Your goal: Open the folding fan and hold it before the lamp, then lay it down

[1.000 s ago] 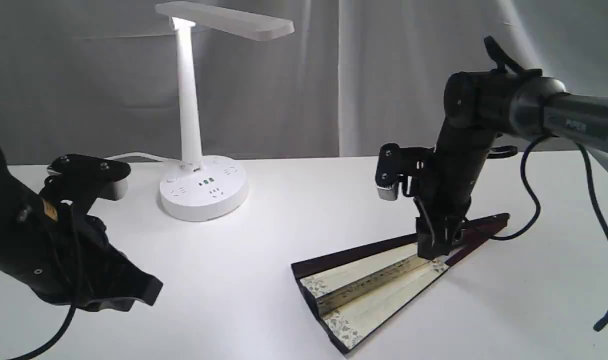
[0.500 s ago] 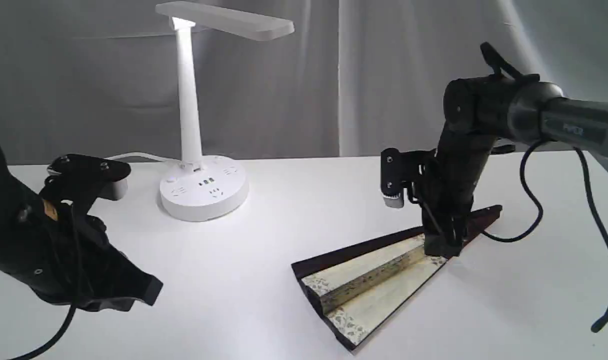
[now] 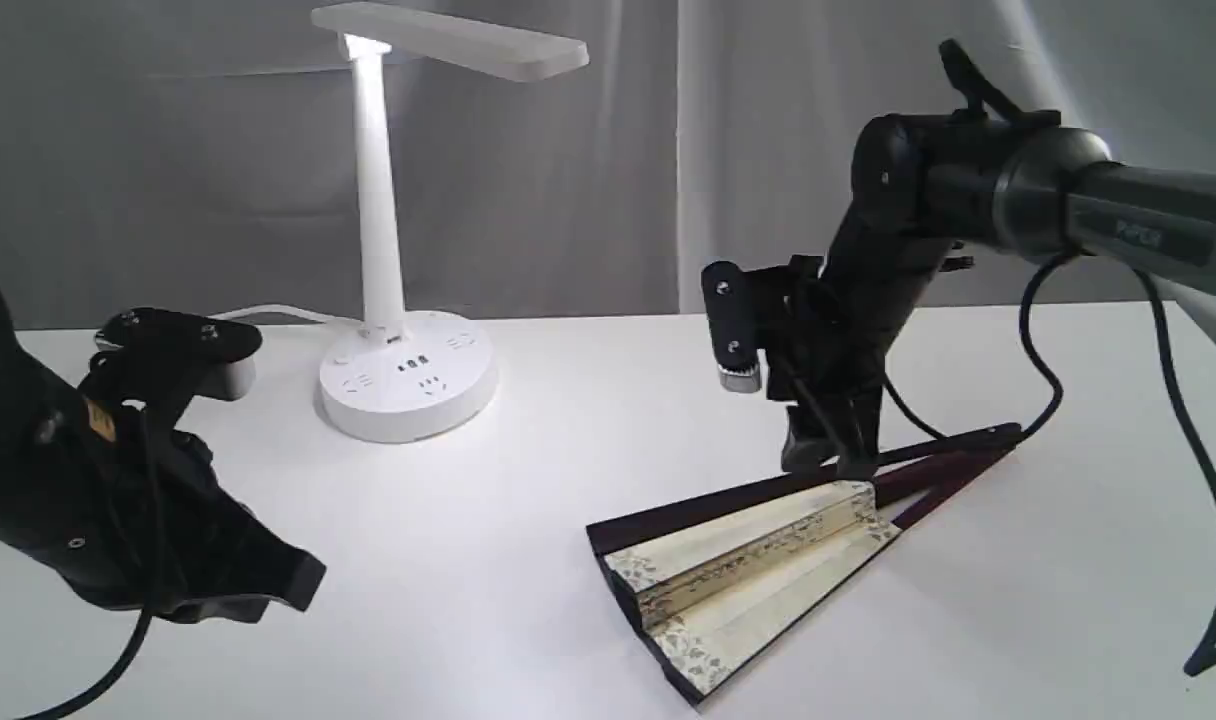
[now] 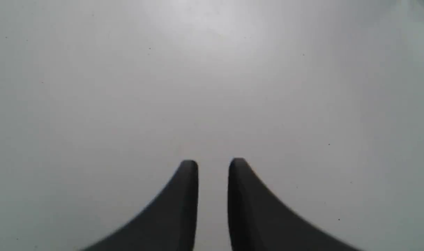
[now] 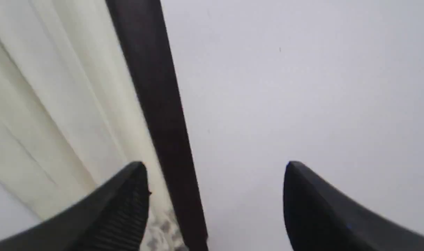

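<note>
The folding fan (image 3: 748,570) lies partly spread on the white table at the right, showing cream pleats, a floral border and dark guards. My right gripper (image 3: 830,460) hangs open just above its far guard, near where the ribs meet the leaf. In the right wrist view the gripper (image 5: 215,165) straddles that dark guard (image 5: 156,87); one finger is over the cream leaf (image 5: 58,104), the other over bare table, gripping nothing. The lit white lamp (image 3: 373,200) stands at the back left. My left gripper (image 3: 298,585) rests low at the left, its jaws (image 4: 213,164) a narrow gap apart and empty.
The lamp's round base (image 3: 408,385) with sockets and its white cord (image 3: 268,312) sit behind the left arm. A grey curtain hangs behind the table. The right arm's black cable (image 3: 1043,380) loops down near the fan's pivot end.
My right gripper has lifted off the middle of the fan and shifted left toward the far guard. The ribs near the pivot have spread slightly. The left arm has not moved.
</note>
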Motion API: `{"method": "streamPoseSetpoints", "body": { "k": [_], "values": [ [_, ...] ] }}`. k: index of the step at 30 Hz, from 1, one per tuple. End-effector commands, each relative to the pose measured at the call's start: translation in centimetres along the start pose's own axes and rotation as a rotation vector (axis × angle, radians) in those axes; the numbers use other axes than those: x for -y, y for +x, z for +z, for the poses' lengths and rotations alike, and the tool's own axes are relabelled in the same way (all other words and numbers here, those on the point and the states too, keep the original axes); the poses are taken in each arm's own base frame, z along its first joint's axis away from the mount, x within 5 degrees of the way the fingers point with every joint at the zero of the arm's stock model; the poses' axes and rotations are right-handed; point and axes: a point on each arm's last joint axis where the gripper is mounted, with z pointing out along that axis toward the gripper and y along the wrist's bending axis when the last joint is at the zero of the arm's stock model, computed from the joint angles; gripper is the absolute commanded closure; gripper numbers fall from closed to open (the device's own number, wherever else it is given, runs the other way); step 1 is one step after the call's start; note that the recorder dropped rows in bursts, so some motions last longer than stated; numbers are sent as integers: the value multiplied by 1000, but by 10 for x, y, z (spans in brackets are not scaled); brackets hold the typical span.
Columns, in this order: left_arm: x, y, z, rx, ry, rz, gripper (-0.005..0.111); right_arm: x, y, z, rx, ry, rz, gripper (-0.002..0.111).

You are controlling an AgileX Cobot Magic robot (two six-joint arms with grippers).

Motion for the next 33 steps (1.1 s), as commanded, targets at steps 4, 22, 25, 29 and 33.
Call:
{"method": "streamPoseSetpoints", "body": {
  "k": [4,22,25,29,33],
  "values": [
    [2,-1,-1,14,0,1,93,-20,-11,5,65,-197,-63,53],
    [2,-1,-1,14,0,1,93,-38,1,48,11,-169,-73,62],
    [2,-1,-1,14,0,1,93,-42,1,47,-6,-222,43,73],
    [2,-1,-1,14,0,1,93,-42,1,47,-42,-216,372,77],
    [2,-1,-1,14,0,1,93,-42,2,47,-81,-211,636,75]
  ]
}}
